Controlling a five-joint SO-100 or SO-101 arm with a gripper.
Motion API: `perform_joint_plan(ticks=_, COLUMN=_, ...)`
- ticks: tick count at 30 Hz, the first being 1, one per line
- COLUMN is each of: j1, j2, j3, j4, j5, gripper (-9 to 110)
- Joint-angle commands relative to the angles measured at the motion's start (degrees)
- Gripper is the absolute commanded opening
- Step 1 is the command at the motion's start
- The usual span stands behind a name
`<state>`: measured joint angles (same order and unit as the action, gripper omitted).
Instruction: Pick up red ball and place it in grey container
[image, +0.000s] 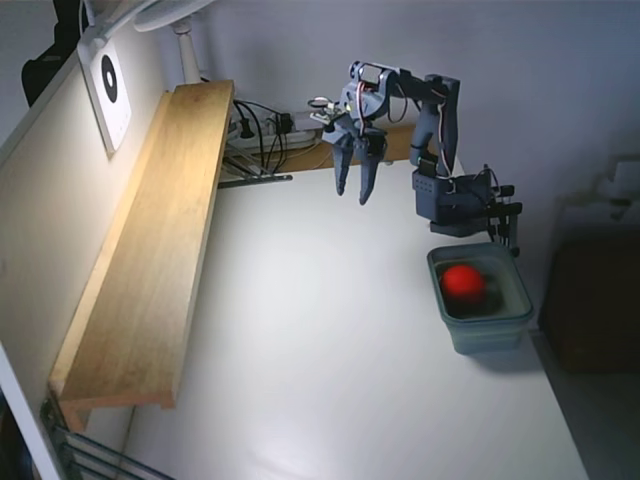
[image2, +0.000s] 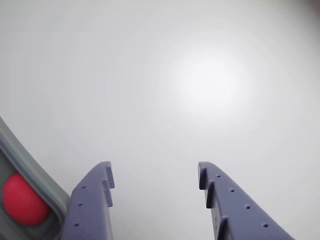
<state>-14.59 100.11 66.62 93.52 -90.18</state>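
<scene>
Resting inside the grey container (image: 487, 325), the red ball (image: 463, 283) looked light, smooth and slippery. The hand (image: 355, 193) hung empty, fingers apart. Any grip belonged across its widest middle.

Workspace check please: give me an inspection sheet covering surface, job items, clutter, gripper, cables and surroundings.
Surface: white table, bare in the middle, with a bright glare patch in the wrist view.
Job's things: red ball lies inside the grey container, near the table's right edge in the fixed view.
Clutter: nothing seen on the open tabletop.
Gripper: gripper open, empty, raised above the table, apart from the container.
Cables: black cables bunched at the back by a power strip.
Surroundings: wooden shelf along the left wall; target sheet on that wall; lamp at top.
</scene>
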Motion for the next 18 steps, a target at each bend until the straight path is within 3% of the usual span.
perform_joint_plan(ticks=1, j1=4.64, j2=4.12, j3=1.00, j4=1.22, j5=0.18, gripper=16)
perform_joint_plan(ticks=18, j1=27.35, j2=12.65, j3=5.62, j4=4.21, j5=0.18, gripper=5)
